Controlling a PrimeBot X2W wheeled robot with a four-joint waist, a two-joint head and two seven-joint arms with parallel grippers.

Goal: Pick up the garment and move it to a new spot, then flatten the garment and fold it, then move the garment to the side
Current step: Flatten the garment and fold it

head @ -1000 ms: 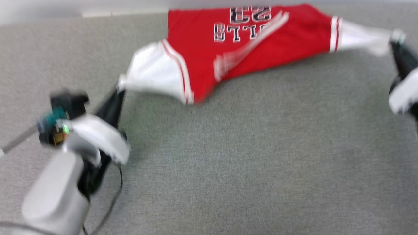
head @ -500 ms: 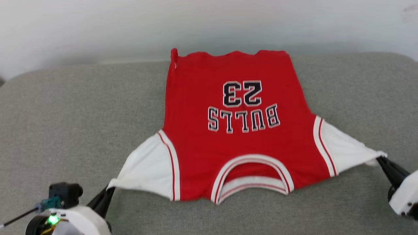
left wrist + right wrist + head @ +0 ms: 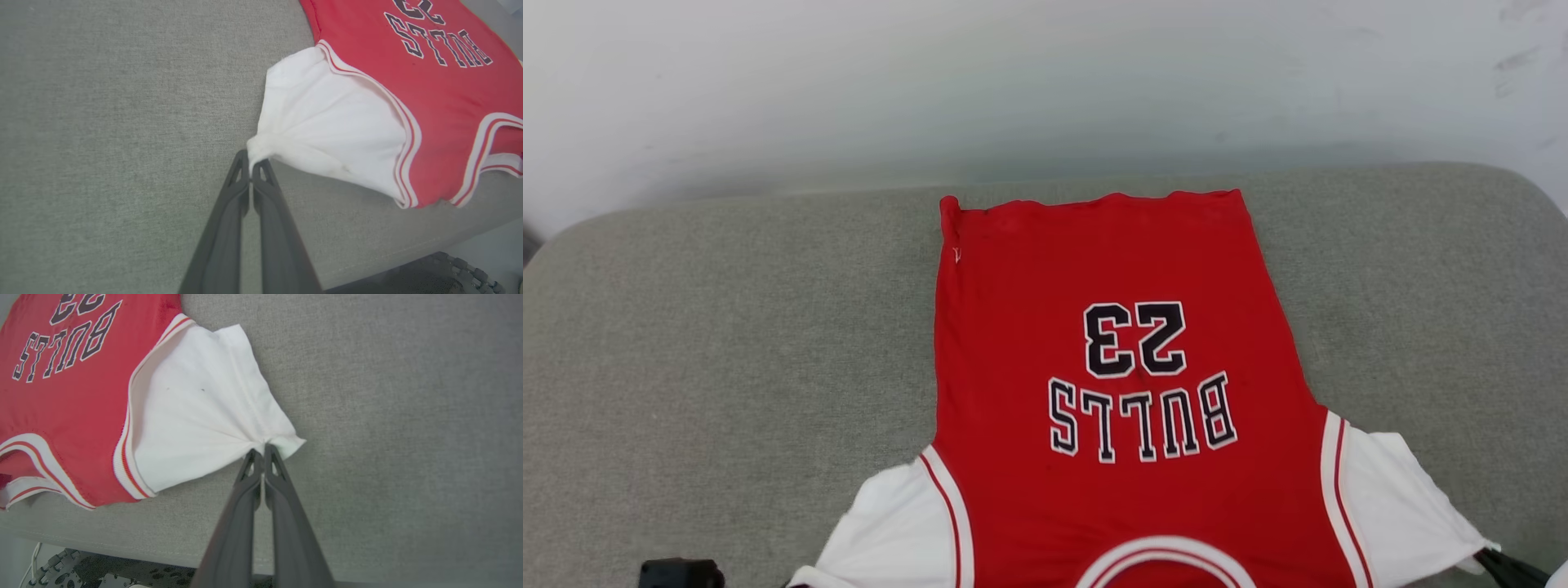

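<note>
We read "BULLS" point(image 3: 1142, 416) in black, white-outlined capitals on the chest of the garment point(image 3: 1127, 261), with the number "23" point(image 3: 1134, 339) below it; from the head view both are upside down. A tiny pale tag at the hem corner is too small to read. The garment lies spread chest-up on a grey fabric surface point(image 3: 727, 343), its hem toward the pale wall point(image 3: 1013, 82) and its striped neckline at the near edge of the head view. In the wrist views, a dark perforated base point(image 3: 102, 573) shows below the edge of the surface. We count one garment with two white sleeves, five letters, two digits, and two grippers. The left gripper point(image 3: 251, 161) has its fingers pinched together on the bunched tip of the left sleeve point(image 3: 327, 122). The right gripper point(image 3: 262, 451) is likewise clamped on the tip of the right sleeve point(image 3: 196, 404), and both sleeves are drawn outward from the red body.
</note>
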